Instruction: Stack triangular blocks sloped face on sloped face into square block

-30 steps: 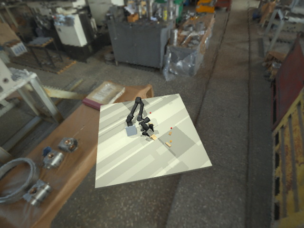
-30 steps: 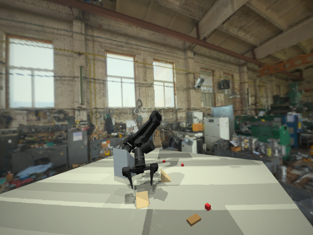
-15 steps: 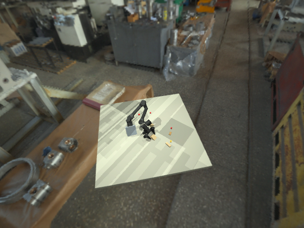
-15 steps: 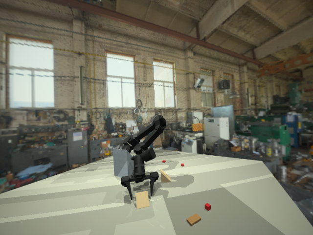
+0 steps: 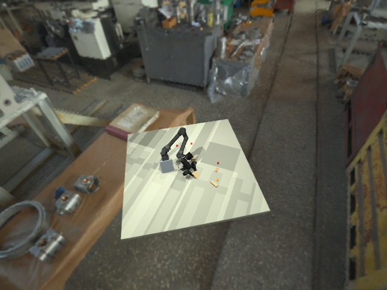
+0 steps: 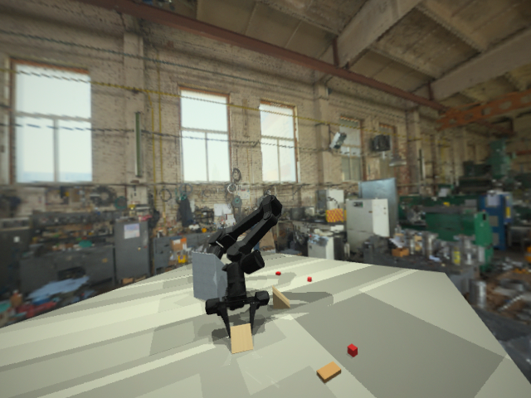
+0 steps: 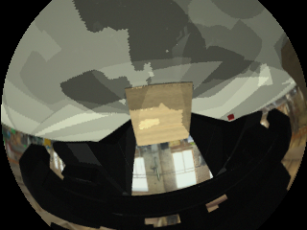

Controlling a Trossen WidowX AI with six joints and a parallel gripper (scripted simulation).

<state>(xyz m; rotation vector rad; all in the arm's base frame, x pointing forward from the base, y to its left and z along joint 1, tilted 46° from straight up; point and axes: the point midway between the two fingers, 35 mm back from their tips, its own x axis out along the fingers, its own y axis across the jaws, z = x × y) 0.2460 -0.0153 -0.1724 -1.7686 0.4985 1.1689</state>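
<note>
One tan triangular block (image 5: 196, 174) (image 6: 242, 342) (image 7: 160, 112) is on the table in front of the arm, a broad face toward the exterior camera. My gripper (image 5: 194, 172) (image 6: 241, 332) (image 7: 159, 118) points down at it, one finger against each side, shut on it at part width. The block appears to rest on the table; its underside is hidden. The other triangular block (image 5: 193, 158) (image 6: 280, 299) stands apart, to the right of the gripper in the exterior view, its slope falling to the right. The wrist view does not show it clearly.
A grey upright panel or box (image 5: 167, 166) (image 6: 206, 276) stands by the arm's base. A red cube (image 5: 217, 162) (image 6: 352, 350), an orange flat block (image 5: 216, 169) (image 6: 328, 371), an orange piece (image 5: 217, 179) and a tan bar (image 5: 214, 183) lie farther out. Two small red pieces lie behind.
</note>
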